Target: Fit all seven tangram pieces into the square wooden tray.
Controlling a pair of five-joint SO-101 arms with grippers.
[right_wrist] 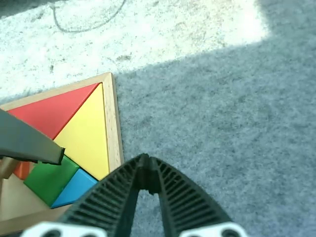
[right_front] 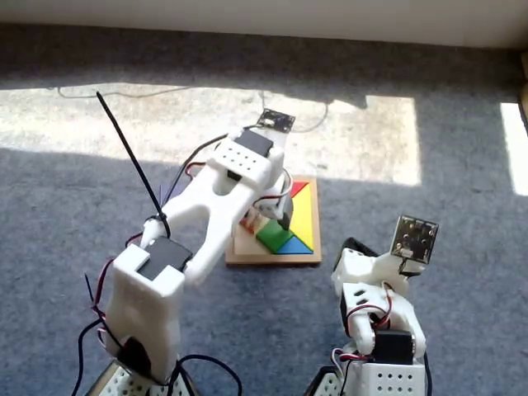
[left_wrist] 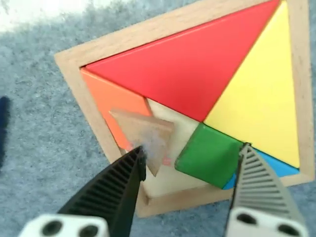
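Note:
The square wooden tray lies on the carpet and holds a red triangle, a yellow triangle, an orange piece, a green square and a blue piece. A pale wooden triangle rests tilted over the bare slot beside the orange piece, against one finger of my left gripper. That gripper hangs open just above the tray. My right gripper is shut on nothing, low over the carpet off the tray's blue corner.
Grey-blue carpet surrounds the tray, with a sunlit band beyond it where a thin cable runs. The right arm sits folded close to the tray's near right corner. Open carpet lies to the right of the tray.

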